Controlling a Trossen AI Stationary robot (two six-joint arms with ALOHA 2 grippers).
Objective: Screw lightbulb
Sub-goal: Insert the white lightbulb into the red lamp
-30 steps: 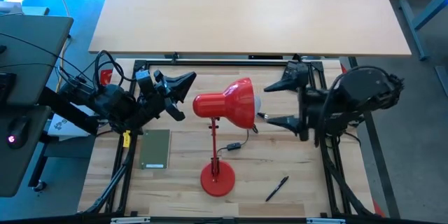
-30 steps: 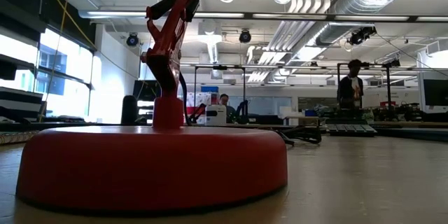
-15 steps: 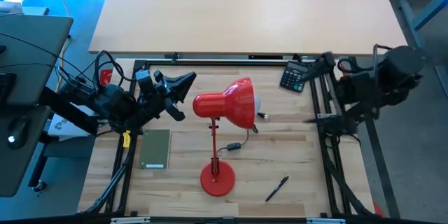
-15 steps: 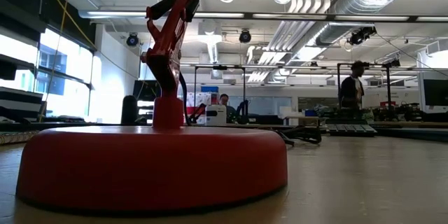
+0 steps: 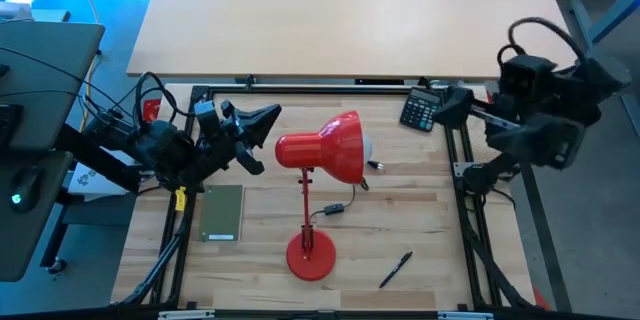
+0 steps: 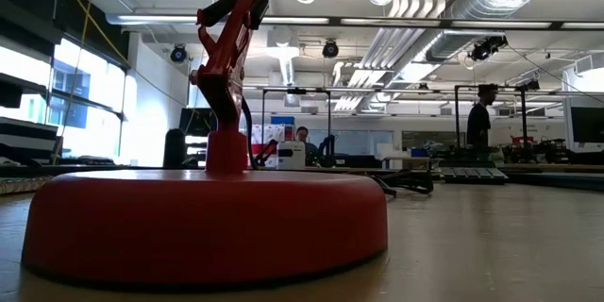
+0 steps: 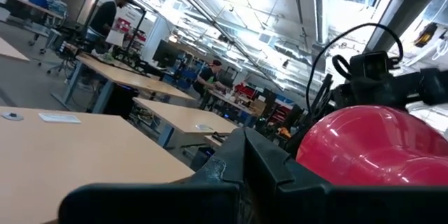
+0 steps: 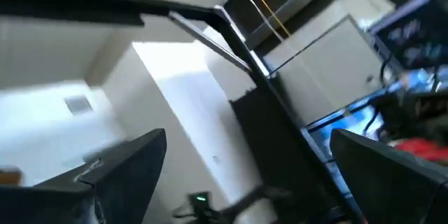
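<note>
room: open lab | ceiling ducts (image 6: 444,19) | windows (image 6: 75,85) | desks (image 7: 140,77) | possibly monitors, far

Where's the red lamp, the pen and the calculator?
Red lamp (image 5: 334,147), high view, on its shade.
Pen (image 5: 396,269), high view, middle of its barrel.
Calculator (image 5: 417,112), high view, on its keypad.

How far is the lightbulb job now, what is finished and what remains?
Done, it seems: the lightbulb sits at the mouth of the red lamp shade. How tightly it is screwed cannot be seen. In hand: nothing; the right gripper is open at the table's right edge, the left gripper shut beside the shade. Left: apparently nothing.
</note>
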